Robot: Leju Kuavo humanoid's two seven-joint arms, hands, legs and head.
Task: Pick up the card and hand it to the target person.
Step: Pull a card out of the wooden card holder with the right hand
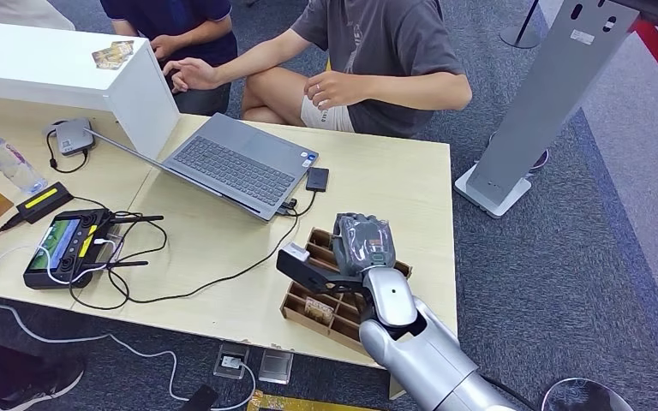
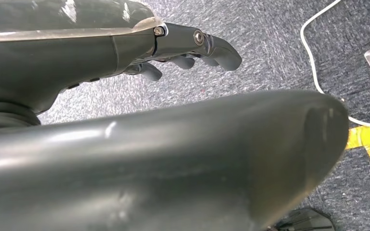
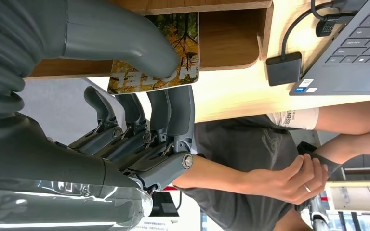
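The card [image 3: 173, 48], printed with autumn leaves, is pinched by my right hand [image 3: 139, 86], thumb [image 3: 125, 38] on its face and fingers [image 3: 173, 110] behind it. It stands at the opening of a wooden slotted card box [image 1: 304, 301] at the table's near edge. From the head view my right hand [image 1: 364, 244] covers the box and hides the held card. A person in a grey shirt [image 1: 394, 51] sits across the table, hands near their lap. My left hand [image 2: 192, 45] hangs over the carpet, fingers loosely curved, holding nothing.
A laptop [image 1: 236, 163] lies open mid-table with a dongle [image 1: 317, 179] and cables. A screen controller [image 1: 64, 244] and a water bottle [image 1: 4, 163] sit left. A white box [image 1: 68, 73] carries more cards [image 1: 113, 54]. A second person [image 1: 180, 26] sits behind it. A grey stand [image 1: 548, 94] rises at right.
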